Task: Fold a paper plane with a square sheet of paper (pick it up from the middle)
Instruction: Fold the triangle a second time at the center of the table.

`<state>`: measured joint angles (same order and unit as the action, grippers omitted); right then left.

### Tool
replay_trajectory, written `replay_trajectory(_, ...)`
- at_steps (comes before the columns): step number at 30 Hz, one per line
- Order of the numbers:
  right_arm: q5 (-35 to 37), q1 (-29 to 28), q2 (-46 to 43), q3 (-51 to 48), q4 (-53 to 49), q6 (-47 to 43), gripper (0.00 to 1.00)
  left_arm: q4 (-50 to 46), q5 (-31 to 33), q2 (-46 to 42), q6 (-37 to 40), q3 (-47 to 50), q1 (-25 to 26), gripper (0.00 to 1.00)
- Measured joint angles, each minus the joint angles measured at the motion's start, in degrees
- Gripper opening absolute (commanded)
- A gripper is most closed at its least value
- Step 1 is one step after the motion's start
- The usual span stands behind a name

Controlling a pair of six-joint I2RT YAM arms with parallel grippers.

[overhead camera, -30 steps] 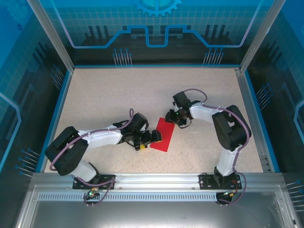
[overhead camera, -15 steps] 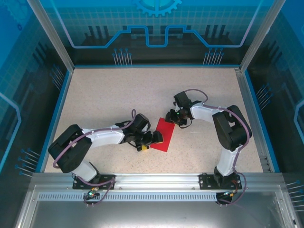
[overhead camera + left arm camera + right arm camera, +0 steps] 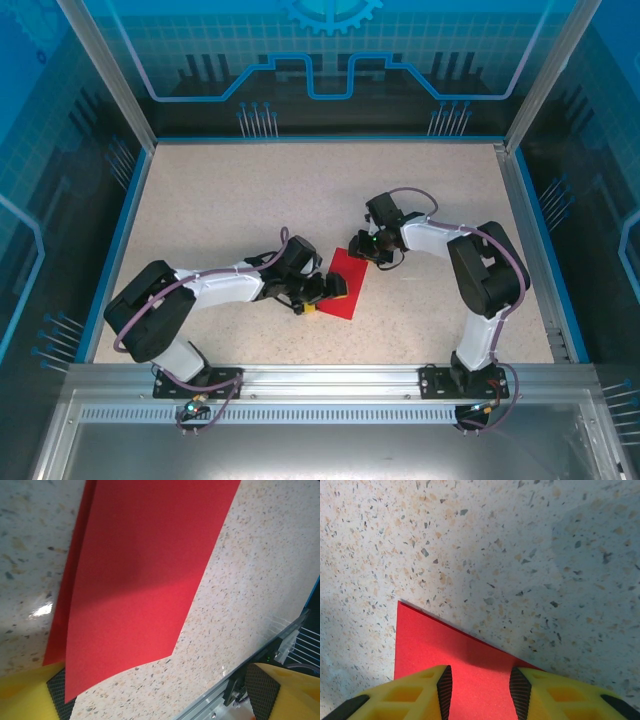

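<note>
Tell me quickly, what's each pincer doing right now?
Left pincer: open wide beside the thin red paper sheet, holding nothing.
Right pincer: partly open over the sheet's corner.

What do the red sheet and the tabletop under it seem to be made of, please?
The red sheet looks like thin matte paper: two layers show along one edge, slightly lifted. The tabletop looks like speckled stone or laminate, fairly glossy, given the glare spot.

from above, the square sheet of paper [image 3: 352,285] has its corner toward the far edge of the tabletop [image 3: 250,200] hidden under your right gripper [image 3: 366,246], and its left edge under your left gripper [image 3: 322,298]. both wrist views cut the sheet off, and finger contact can't be told.
</note>
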<state>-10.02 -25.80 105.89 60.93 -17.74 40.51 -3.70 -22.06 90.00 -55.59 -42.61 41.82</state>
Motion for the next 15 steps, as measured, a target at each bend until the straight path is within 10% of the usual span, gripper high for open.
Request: replay_trajectory(15,-1.0,0.3,0.0,-0.2,0.2,0.0,0.40,2.4,-1.4,-0.2,0.0,-0.1,0.0,0.87)
